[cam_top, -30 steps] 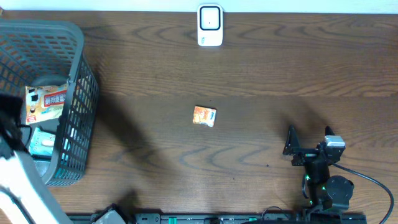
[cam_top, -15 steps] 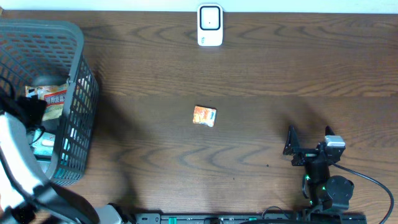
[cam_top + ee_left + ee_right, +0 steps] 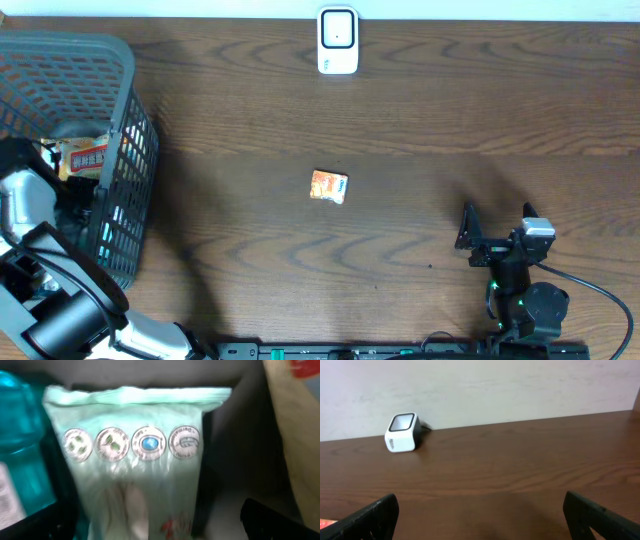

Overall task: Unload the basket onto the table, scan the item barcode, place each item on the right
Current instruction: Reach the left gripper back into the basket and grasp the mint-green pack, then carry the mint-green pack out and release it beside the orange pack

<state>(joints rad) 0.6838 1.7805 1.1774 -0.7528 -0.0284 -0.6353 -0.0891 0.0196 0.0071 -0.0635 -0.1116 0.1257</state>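
My left gripper (image 3: 160, 527) is down inside the grey mesh basket (image 3: 128, 110) at the table's left, open. Its dark fingers (image 3: 272, 520) stand on either side of a pale green packet (image 3: 137, 460) with a row of round icons; I cannot tell if they touch it. In the overhead view the left gripper (image 3: 78, 200) is mostly hidden by its own arm. The white scanner (image 3: 338, 40) stands at the far middle edge, and the right wrist view shows the scanner (image 3: 401, 432) too. My right gripper (image 3: 478, 240) rests open and empty at the near right.
A small orange packet (image 3: 329, 186) lies alone mid-table. In the basket, a teal bottle (image 3: 20, 445) sits in front of the green packet and a beige packet with red print (image 3: 85, 157) lies behind it. The right arm's base and cable (image 3: 590, 290) occupy the near right corner.
The left arm has dropped deeper into the basket, covering more of the beige packet, and its gripper has opened wide. The right arm has not moved.
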